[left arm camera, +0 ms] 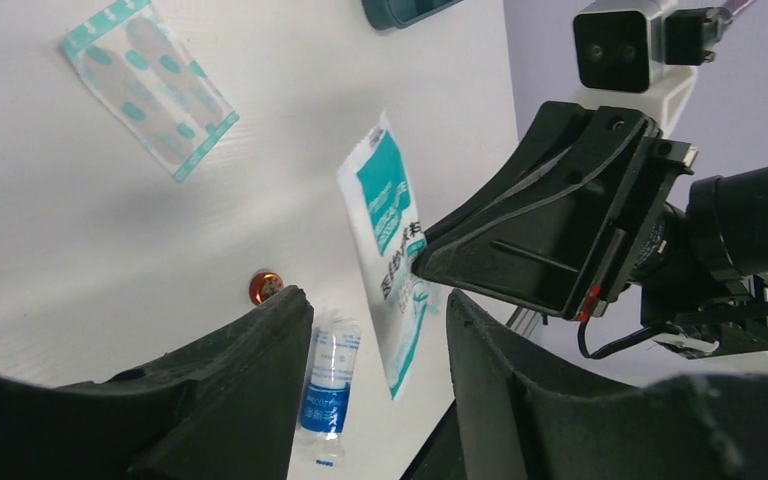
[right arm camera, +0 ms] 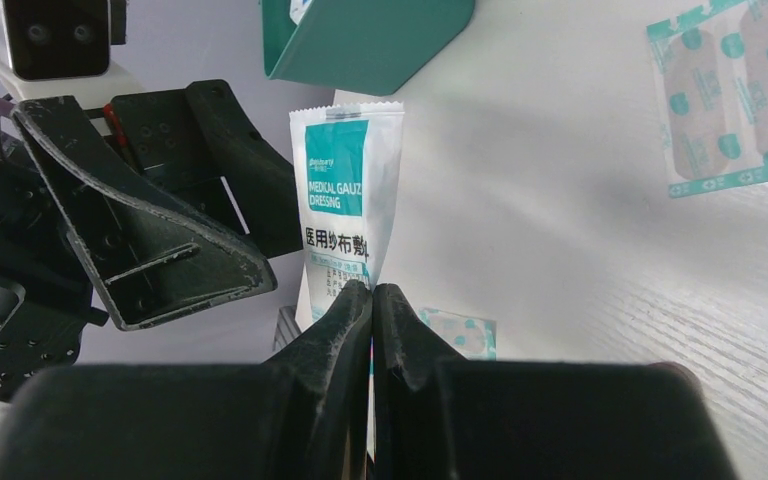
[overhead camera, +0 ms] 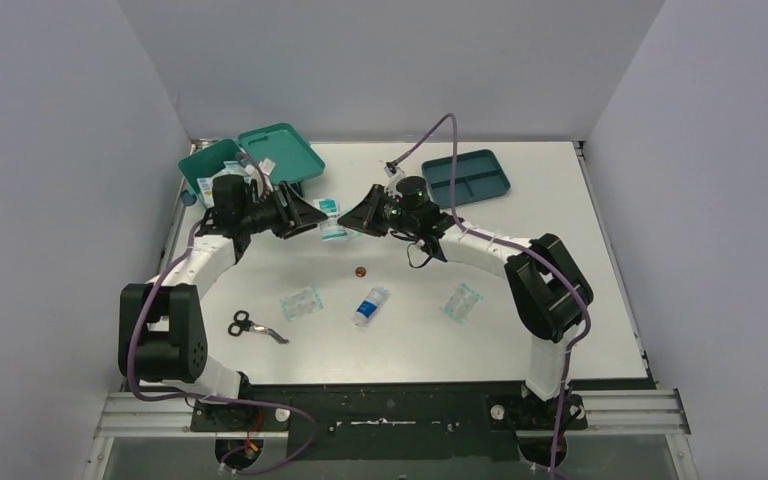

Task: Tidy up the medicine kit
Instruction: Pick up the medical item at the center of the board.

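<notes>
Step in hand: handover of the gauze dressing packet (right arm camera: 345,200). The right gripper (right arm camera: 371,290) pinches its side edge, jaws closed. The left gripper (left arm camera: 375,300) is half open beside it, holding nothing. The medicine kit (overhead camera: 210,160) sits far left, lid open. Next, probably: close left, release right.

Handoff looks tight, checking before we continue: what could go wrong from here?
The left tool stands open either side of the gauze packet. The right tool is shut on one edge only, so if it lets go early the packet probably drops. The two tools also sit very close, so a closing move could knock them together.
</notes>
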Robot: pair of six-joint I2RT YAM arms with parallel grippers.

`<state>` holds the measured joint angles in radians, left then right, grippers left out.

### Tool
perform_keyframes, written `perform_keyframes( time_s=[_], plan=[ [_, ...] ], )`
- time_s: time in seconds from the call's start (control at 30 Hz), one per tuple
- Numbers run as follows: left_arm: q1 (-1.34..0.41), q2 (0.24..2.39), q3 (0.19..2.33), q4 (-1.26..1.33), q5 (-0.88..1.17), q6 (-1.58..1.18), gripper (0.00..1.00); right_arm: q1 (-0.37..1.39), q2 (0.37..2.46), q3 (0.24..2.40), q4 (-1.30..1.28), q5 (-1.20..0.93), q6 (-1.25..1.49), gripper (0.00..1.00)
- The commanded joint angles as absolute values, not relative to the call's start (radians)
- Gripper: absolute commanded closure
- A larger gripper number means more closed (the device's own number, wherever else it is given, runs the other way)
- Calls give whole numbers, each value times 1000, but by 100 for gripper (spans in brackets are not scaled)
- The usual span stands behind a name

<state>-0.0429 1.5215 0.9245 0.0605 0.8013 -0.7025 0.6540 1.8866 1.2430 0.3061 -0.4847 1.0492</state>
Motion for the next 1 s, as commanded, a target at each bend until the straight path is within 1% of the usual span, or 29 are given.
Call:
perform_keyframes(
  time_s=[0.0, 0.17, 0.3, 0.43, 0.6, 0.67, 0.8, 0.9, 0.97],
  plan=[
    [-59, 1488, 920, 180, 849, -756, 54, 659, 1820, 1230, 365, -486, 1056, 100],
    [-74, 1500, 925, 182, 839, -756, 60, 667, 1819, 1226, 352, -475, 1058, 100],
    [-88, 1504, 938, 181, 827, -756, 70, 670, 1812, 1221, 347, -468, 1060, 100],
    [-90, 1503, 959, 143, 810, -739, 86, 671, 1800, 1213, 347, -467, 1058, 100],
    [-91, 1505, 973, 108, 800, -720, 100, 671, 1788, 1202, 344, -467, 1057, 100],
    [-91, 1502, 985, 82, 791, -703, 100, 671, 1780, 1196, 344, -465, 1055, 98],
    [-88, 1488, 1021, 7, 765, -654, 100, 668, 1741, 1164, 329, -446, 1046, 87],
    [-89, 1474, 1065, -82, 729, -608, 100, 666, 1692, 1130, 296, -424, 1031, 74],
    [-84, 1471, 1104, -152, 690, -565, 100, 667, 1651, 1101, 264, -397, 1011, 62]
  ],
)
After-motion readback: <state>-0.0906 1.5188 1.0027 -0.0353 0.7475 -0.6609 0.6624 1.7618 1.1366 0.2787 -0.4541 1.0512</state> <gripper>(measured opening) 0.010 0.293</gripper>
